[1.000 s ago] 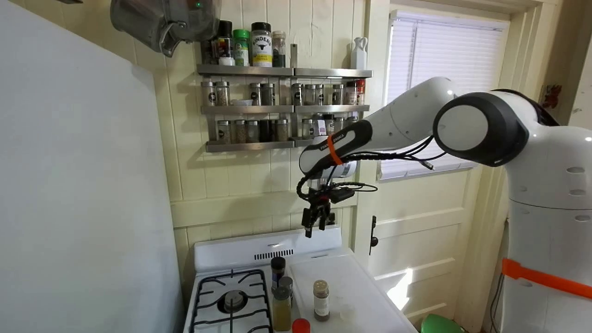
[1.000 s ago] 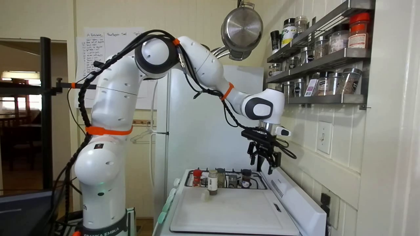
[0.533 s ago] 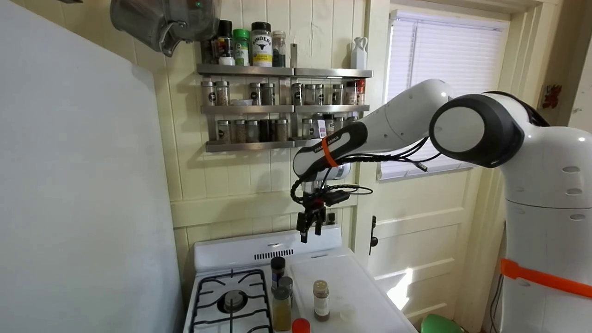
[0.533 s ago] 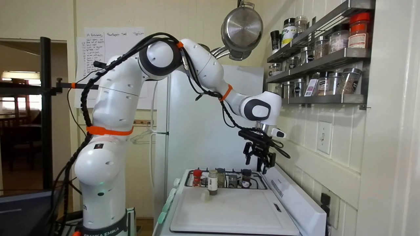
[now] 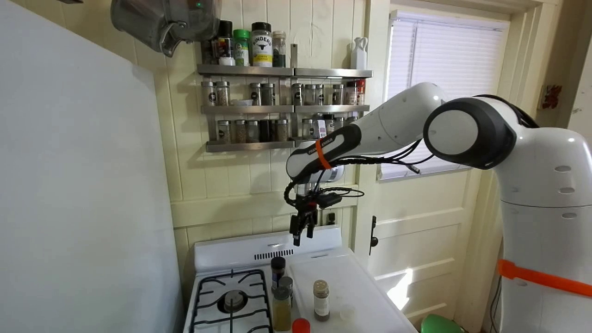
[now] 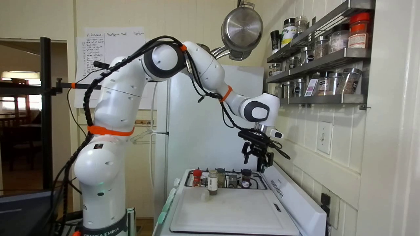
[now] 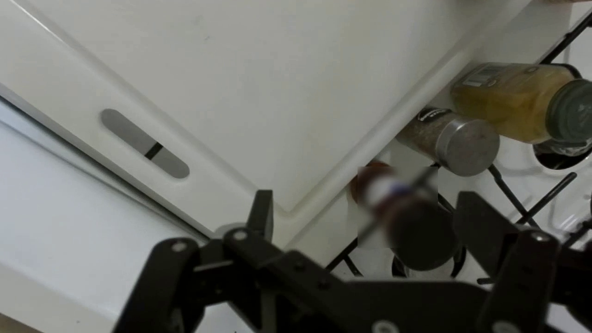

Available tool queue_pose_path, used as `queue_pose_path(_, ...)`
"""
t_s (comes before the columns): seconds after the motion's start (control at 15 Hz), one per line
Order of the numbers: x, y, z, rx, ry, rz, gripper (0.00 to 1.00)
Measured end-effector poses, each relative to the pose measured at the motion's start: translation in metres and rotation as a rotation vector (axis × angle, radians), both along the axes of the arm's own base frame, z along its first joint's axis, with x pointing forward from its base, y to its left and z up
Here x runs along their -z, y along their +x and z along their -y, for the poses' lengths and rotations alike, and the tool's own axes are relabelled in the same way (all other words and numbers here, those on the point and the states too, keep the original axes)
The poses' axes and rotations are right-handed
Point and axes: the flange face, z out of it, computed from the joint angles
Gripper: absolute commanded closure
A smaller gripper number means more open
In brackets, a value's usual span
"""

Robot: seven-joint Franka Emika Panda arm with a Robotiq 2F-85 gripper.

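My black gripper (image 7: 365,199) stands open, pointing down, with nothing held. It hangs above the rear of the stove in both exterior views (image 5: 303,237) (image 6: 254,165). Closest to it is a dark-capped bottle (image 7: 423,238), seen between the fingers in the wrist view but standing lower down, partly blurred there. Beside that bottle are a silver-lidded jar (image 7: 467,145) and a yellowish bottle with a dark green cap (image 7: 508,101). A red-capped bottle (image 6: 197,178) and a tan-capped shaker (image 6: 212,182) stand farther toward the stove's front.
The white stove cover (image 6: 236,209) lies beside the burner grate (image 7: 548,196). The stove's raised back panel (image 6: 295,193) runs along the wall. Metal spice shelves (image 5: 249,147) with several jars hang above. A refrigerator (image 5: 83,185) and a hanging pot (image 6: 242,29) flank the area.
The arm has shifted sideways, carrying the gripper left in both exterior views, closer to the bottles. Its jaws have stayed apart; the bottles have not moved.
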Motion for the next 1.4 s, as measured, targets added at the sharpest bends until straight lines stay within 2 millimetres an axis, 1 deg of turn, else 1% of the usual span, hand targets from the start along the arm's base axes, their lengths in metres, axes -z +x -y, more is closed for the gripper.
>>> queue_pose_path(0.33,0.012,0.025,-0.010,0.000,0.005,0.074,0.00)
queue_pose_path(0.53,0.020,0.034,-0.020,-0.006,0.020,0.082,0.00)
queue_pose_path(1.13,0.038,0.050,-0.059,-0.051,0.051,0.069,0.00)
queue_pose_path(1.27,0.041,0.052,-0.062,-0.054,0.053,0.067,0.00)
queue_pose_path(1.4,0.040,0.055,-0.059,-0.033,0.048,0.081,0.00)
